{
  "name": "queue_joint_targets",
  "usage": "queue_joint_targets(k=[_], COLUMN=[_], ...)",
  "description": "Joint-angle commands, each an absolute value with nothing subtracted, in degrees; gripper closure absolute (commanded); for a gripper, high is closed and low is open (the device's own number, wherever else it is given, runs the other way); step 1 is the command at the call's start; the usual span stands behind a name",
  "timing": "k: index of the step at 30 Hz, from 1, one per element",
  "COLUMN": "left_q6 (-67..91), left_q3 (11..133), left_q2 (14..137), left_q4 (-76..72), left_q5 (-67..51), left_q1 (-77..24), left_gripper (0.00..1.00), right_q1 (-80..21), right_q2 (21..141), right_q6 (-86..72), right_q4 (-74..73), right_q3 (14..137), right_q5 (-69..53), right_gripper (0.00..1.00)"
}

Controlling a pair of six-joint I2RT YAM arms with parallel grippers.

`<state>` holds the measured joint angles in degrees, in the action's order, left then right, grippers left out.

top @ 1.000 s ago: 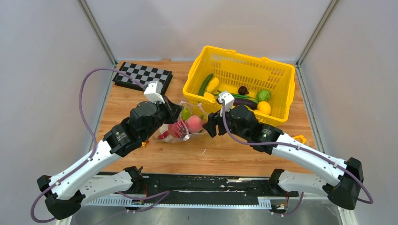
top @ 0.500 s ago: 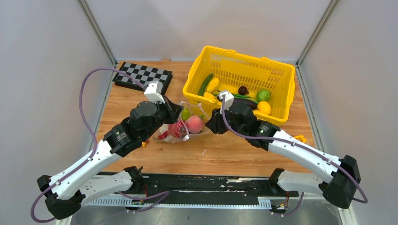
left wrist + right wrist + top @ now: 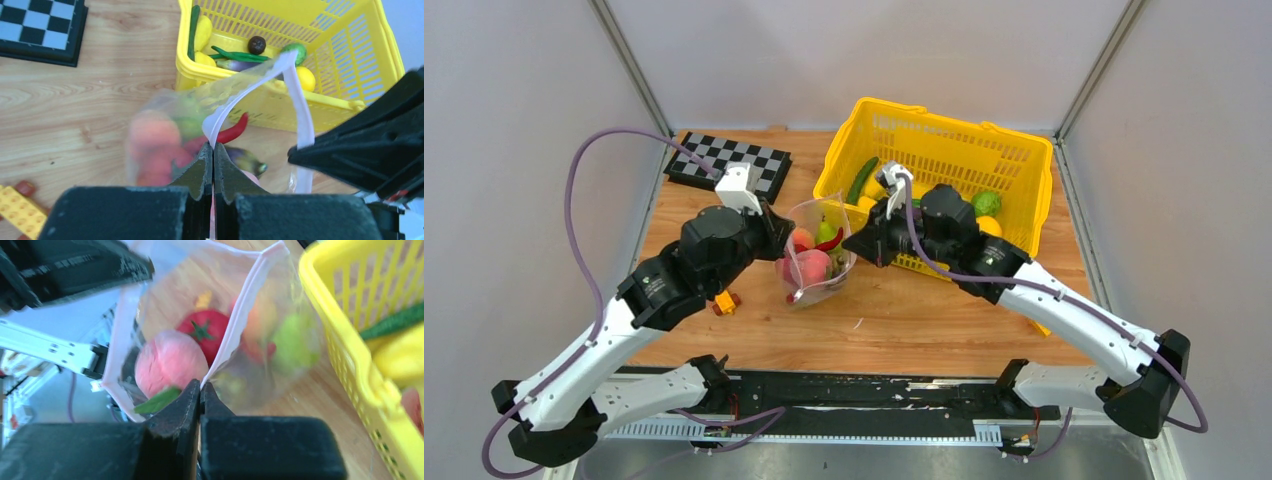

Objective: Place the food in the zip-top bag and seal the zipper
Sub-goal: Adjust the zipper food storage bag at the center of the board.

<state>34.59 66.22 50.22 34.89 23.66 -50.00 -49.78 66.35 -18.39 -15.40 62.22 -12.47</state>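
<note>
A clear floppy plastic zip-top bag (image 3: 816, 285) hangs upright between the two end effectors, its open mouth facing up. The mouth's long axis runs from front to back, across the line between the two end effectors, and it is stretched into a wide oval. The left end effector's black fingers (image 3: 200, 167) are pressed together, pinching the part of the bag's rim nearest them. The right end effector's fingers (image 3: 180, 415) are likewise pressed together on the opposite rim. The zipper (image 3: 300, 100), a thin pale pink strip, loops around the mouth from one pinch to the other and is unsealed. The bag's film is thin, glossy and wrinkled, and it is blurred in both wrist views. Whether its bottom rests on the wooden worktop (image 3: 904, 320) cannot be told.

Inside the bag, below both end effectors, lies the glossy toy food: a round pink peach (image 3: 170, 360), a red tomato with a green stalk (image 3: 205, 330), a curved red chili (image 3: 232, 132), a purple eggplant (image 3: 246, 160) and a rounded green piece (image 3: 292, 340).

Just behind the right end effector stands a yellow plastic lattice basket (image 3: 944, 115) holding more toy vegetables. Beyond the left end effector lies a flat black-and-white checkerboard (image 3: 729, 160). Near the left arm's wrist, on the worktop, sits a small orange toy block (image 3: 724, 300).
</note>
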Motion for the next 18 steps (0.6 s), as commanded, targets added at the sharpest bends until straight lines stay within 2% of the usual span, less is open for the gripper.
queue_joint_targets(k=[1,7,11,18], left_q6=[28.6,29.5,30.4,34.1], left_q3=[75.9,80.9,77.1,71.3], left_q2=[51.0,51.8,52.2,55.2], left_q4=[45.0,51.4,50.3,42.9], left_q5=[21.1,18.0,20.9,27.6], left_q1=[-49.8,-49.8,-49.8,-49.7], left_gripper=[1.0,1.0,1.0,1.0], right_q1=[-47.1,-43.2,-41.0,-40.3], right_q2=[69.7,75.5,80.8,86.4], right_q6=[-20.6,-22.8,-19.6,-16.6], right_q4=[-9.5,-13.8,-21.8,-24.1], right_q3=[71.7,78.1,82.4,85.2], right_q5=[-21.9,-26.6,-26.6,-23.6], right_gripper=[1.0,0.98,0.97,0.98])
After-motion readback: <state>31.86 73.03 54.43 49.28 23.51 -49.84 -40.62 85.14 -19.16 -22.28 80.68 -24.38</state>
